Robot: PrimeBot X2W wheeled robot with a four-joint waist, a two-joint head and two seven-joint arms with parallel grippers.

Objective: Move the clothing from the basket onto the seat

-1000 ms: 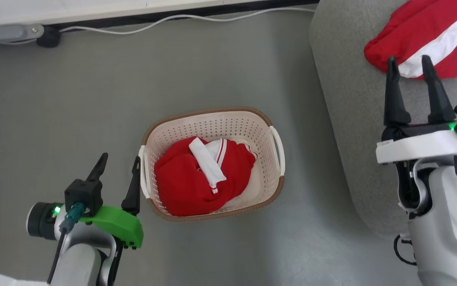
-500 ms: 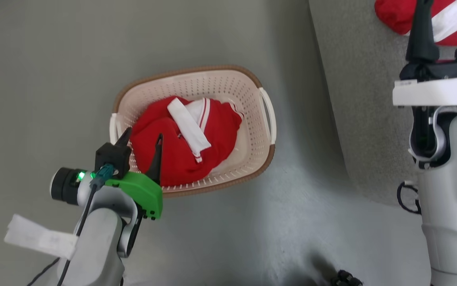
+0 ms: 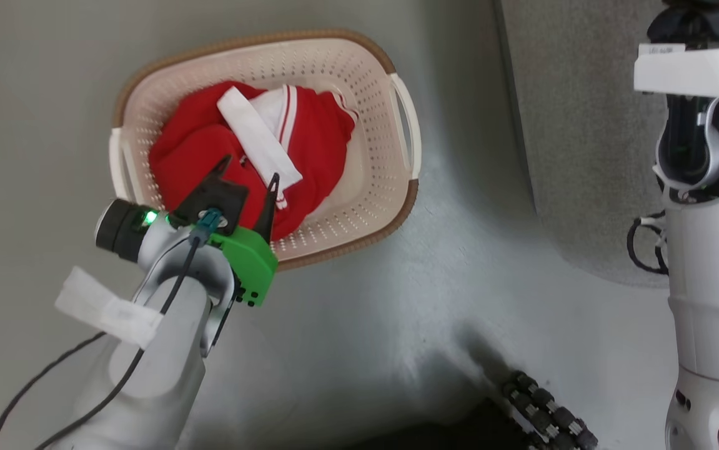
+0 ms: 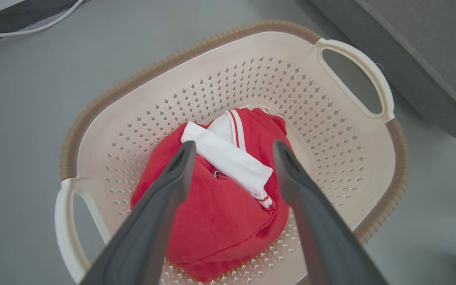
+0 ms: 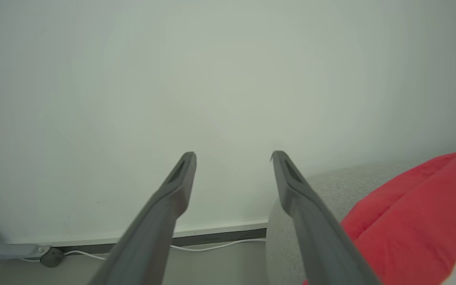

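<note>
We are holding our left gripper point(image 4: 233, 147) spread above the clothing point(image 4: 220, 225), which is lying bunched in the basket point(image 4: 251, 79) at mid-frame, ready to straddle its white fold. Our right gripper point(image 5: 233, 154) is held spread and about level over the seat point(image 3: 571, 156), upper right.

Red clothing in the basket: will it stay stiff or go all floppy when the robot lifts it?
Probably floppy: the red clothing lies crumpled in soft folds, so it should droop and unfold. It looks light, just a fabric heap. The folded white band may slip loose first.
</note>
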